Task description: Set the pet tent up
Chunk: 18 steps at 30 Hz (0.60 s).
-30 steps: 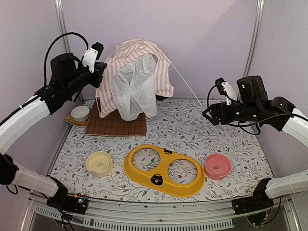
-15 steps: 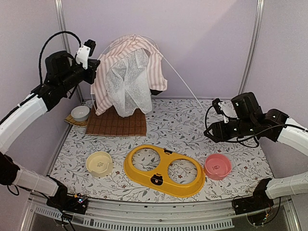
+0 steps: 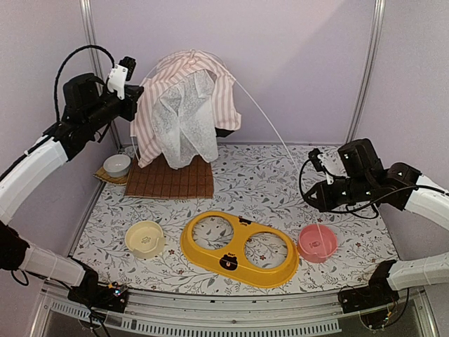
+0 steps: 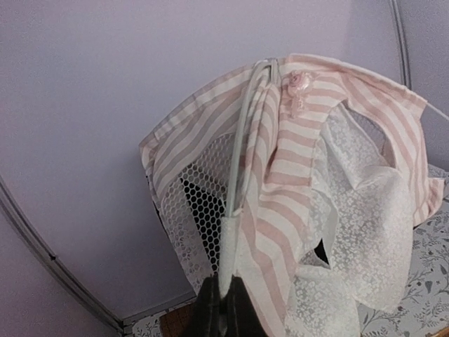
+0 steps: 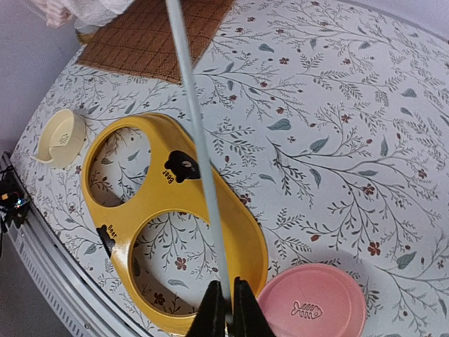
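Pink-and-white striped cloth and sheer lace make up the pet tent [image 3: 184,105], the biggest thing in view. It hangs bunched and lopsided in the upper left-centre of the top view, above the far part of the brown quilted mat [image 3: 170,179] on the flowered worktop [image 3: 280,182]. Whether its hem touches the mat cannot be told. I judge it light and floppy: the cloth has no shape of its own and will sag wherever the poles let it, and the lace looks easy to snag. Only the poles give something firm to hold.

One long thin white pole [image 3: 266,119] runs from the peak down toward the right of the frame. It looks springy and smooth, likely to bend or slide in a grip, so I would hold it near its lower end and steer gently.

At the lower centre of the top view lies a yellow two-hole bowl holder [image 3: 238,239].

At the tent's left edge, the left claw [image 4: 223,291] is pressed together on a cloth-sleeved pole at the bottom of its wrist view. At middle right, the right claw [image 5: 226,302] is pinching the free pole, its fingers closed tight on it.
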Each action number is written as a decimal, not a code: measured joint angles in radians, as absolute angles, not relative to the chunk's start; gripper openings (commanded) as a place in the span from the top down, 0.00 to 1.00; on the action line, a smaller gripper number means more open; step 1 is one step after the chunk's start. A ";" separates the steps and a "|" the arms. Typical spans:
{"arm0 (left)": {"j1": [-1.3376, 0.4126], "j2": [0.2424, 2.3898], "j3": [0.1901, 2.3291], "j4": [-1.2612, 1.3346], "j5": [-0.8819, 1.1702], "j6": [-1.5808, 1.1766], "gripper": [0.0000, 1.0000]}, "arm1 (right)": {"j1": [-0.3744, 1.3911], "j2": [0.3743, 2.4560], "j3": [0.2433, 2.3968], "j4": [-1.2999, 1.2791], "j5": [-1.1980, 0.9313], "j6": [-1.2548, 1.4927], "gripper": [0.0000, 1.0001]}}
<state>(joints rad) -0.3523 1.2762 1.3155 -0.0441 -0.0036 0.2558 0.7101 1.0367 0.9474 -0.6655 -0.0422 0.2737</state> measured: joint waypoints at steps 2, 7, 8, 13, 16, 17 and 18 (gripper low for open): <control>-0.352 1.277 1.319 -0.047 0.020 0.249 1.00 | 0.710 1.026 0.945 -0.662 -0.068 0.262 1.00; -0.352 1.277 1.326 -0.059 0.077 0.215 0.95 | 0.711 0.970 0.943 -0.649 -0.130 0.247 1.00; -0.352 1.277 1.326 -0.060 0.082 0.205 0.91 | 0.711 0.956 0.943 -0.646 -0.140 0.246 1.00; -0.355 1.276 1.326 -0.047 0.085 0.133 0.60 | 0.711 0.907 0.942 -0.635 -0.152 0.247 1.00; -0.375 1.274 1.331 -0.042 0.064 0.105 0.48 | 0.711 0.901 0.939 -0.634 -0.152 0.247 1.00; -0.385 1.274 1.335 -0.042 0.054 0.095 0.48 | 0.711 0.900 0.935 -0.634 -0.153 0.247 1.00; -0.399 1.274 1.340 -0.042 0.043 0.090 0.48 | 0.711 0.898 0.929 -0.634 -0.153 0.247 1.00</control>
